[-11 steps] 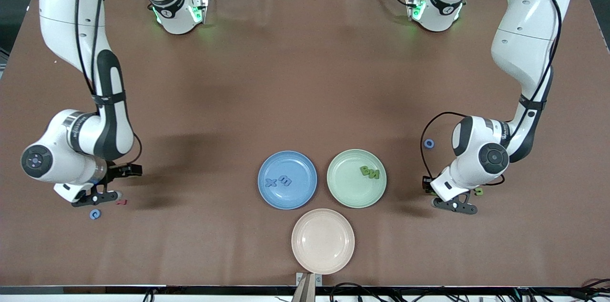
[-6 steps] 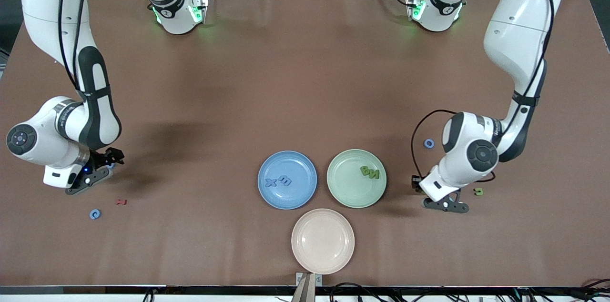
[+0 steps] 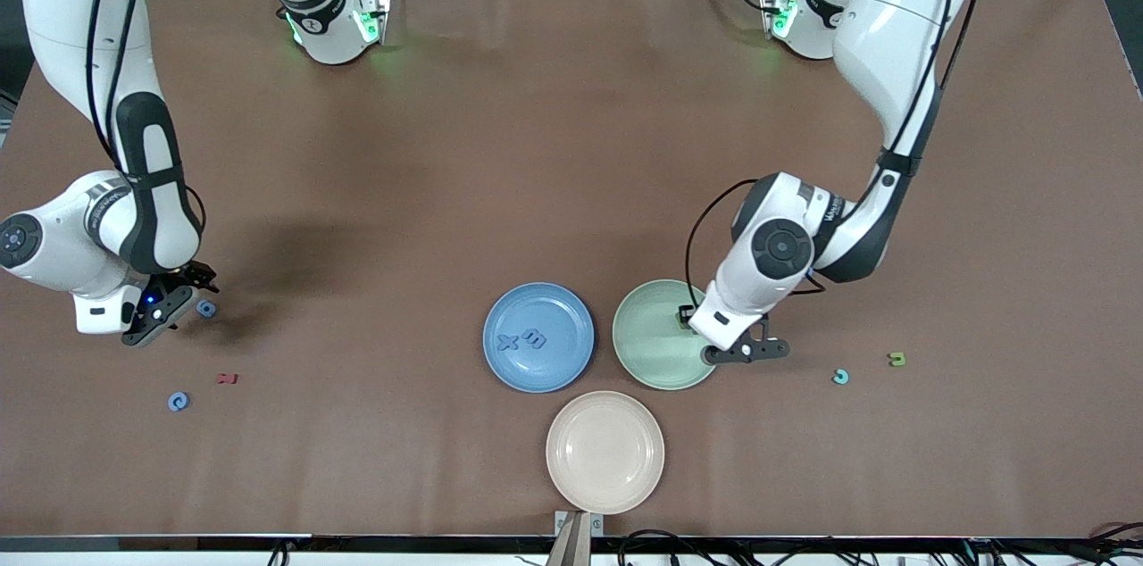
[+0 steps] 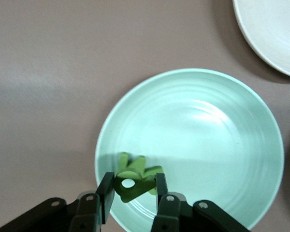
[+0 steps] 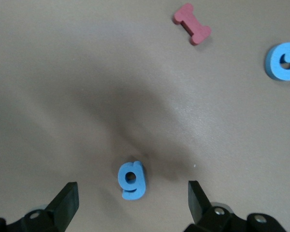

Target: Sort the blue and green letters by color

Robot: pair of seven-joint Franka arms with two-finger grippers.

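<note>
The whole table is seen from high across, facing the bases, while each wrist view looks straight down close by, the green plate being shared with the left one.

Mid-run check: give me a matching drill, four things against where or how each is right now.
Things:
1. left gripper
2. right gripper
3. blue plate
4. pink plate

States:
A. nearest the front camera
B. open over the blue g
C. holds two blue letters
D. shut on a green letter over the green plate

Pairs: 1-D, 2-B, 3-C, 4-A
</note>
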